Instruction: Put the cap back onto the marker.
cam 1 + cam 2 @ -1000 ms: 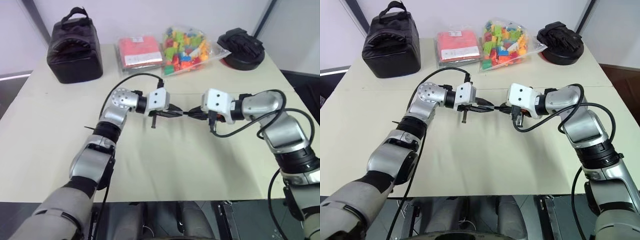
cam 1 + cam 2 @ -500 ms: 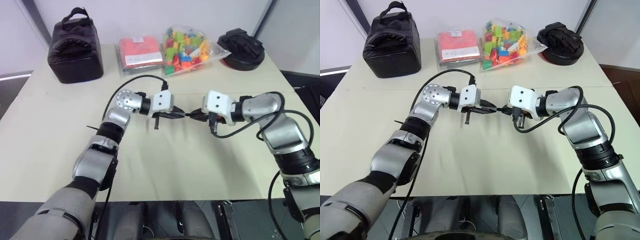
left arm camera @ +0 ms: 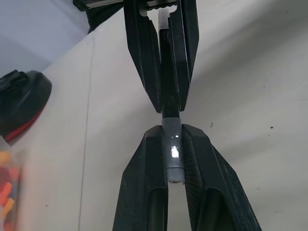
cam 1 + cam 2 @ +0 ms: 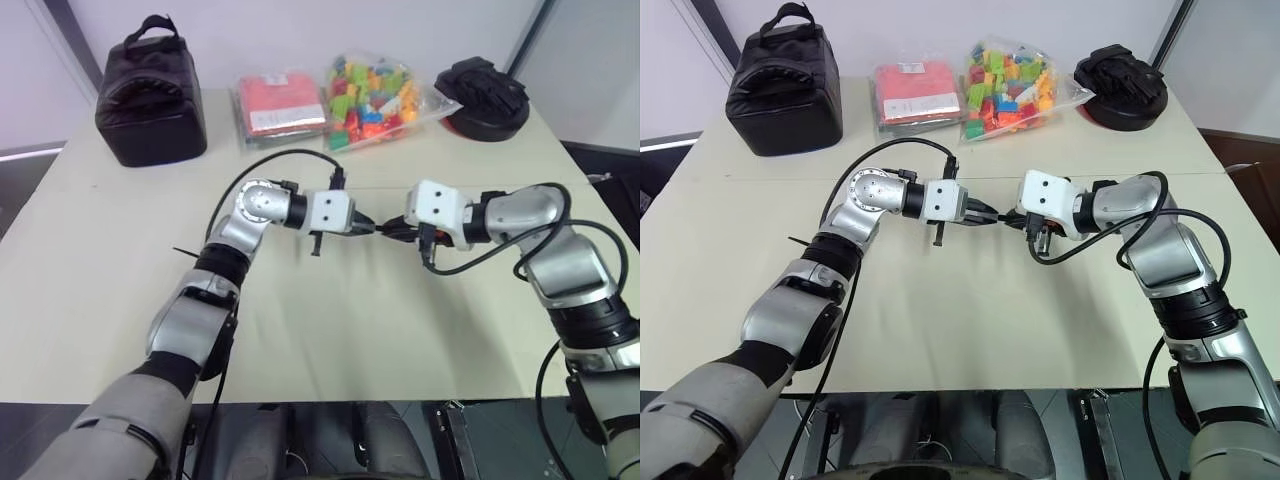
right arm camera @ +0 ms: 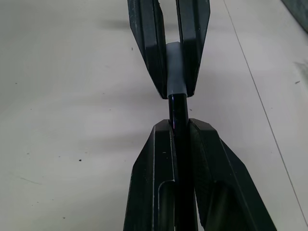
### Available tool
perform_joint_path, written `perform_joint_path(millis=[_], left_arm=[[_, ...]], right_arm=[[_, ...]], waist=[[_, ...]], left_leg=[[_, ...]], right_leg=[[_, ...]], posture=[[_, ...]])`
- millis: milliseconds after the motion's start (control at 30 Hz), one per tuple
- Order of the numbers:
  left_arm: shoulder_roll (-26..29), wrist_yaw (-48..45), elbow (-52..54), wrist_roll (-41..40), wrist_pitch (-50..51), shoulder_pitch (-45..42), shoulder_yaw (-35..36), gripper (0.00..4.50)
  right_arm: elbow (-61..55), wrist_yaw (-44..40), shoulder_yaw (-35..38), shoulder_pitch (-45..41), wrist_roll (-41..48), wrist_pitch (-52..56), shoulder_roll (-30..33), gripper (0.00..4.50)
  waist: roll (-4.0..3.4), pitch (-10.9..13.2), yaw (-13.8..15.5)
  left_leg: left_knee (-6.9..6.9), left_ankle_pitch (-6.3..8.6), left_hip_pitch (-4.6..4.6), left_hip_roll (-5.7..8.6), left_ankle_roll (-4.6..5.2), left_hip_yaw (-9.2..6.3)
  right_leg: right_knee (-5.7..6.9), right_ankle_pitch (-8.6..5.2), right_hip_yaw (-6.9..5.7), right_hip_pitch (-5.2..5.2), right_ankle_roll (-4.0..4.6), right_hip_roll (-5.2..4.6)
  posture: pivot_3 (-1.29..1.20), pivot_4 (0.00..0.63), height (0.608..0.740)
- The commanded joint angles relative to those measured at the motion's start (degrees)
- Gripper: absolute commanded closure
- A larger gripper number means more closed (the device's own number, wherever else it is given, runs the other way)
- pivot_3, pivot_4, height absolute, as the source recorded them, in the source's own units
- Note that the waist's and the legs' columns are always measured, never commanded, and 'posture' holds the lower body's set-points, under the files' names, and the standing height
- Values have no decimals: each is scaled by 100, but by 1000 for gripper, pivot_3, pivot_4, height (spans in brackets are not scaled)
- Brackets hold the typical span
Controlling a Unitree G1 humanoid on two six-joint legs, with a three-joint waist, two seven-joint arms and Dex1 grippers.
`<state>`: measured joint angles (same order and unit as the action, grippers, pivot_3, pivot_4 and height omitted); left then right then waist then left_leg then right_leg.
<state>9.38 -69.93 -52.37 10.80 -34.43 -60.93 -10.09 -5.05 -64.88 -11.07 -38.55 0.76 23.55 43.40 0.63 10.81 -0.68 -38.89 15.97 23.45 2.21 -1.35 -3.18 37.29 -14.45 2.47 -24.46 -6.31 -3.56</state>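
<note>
Now | marker level, tip toward cap | left gripper clamps cap | right gripper clamps marker

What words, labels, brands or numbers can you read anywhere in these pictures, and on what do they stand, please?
None can be read.
Red packet: a pale label with print, too small and blurred to read.
Marker, cap, black bag: no text visible.
</note>
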Motion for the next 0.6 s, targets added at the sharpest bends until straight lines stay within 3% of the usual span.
perform_joint_path(millis=[33,300,600], left_arm=[[-1021,-207,391,-96,-618,-146,-805,4440],[-1316,-906,1098,-1060,1038,225,-683,4440],[-1115,-818,1119,-964,1054,192,-691,4440]], right_arm=[[-288,341,56,-413,177,-200,-468,4500],[-263,389,67,-423,155,-190,-506,4500],[-210,404,96,-389,134,-206,-494,4500]], waist=[[0,0,0],[0,0,-8],[0,0,-3]], left_leg=[[0,0,0,0,0,0],[-1,0,0,-1,1,0],[-3,0,0,-1,0,-1]], right_leg=[[0,0,0,0,0,0],[1,0,0,0,0,1],[1,0,0,0,0,0]], posture=[[0,150,740],[0,150,740],[0,150,740]])
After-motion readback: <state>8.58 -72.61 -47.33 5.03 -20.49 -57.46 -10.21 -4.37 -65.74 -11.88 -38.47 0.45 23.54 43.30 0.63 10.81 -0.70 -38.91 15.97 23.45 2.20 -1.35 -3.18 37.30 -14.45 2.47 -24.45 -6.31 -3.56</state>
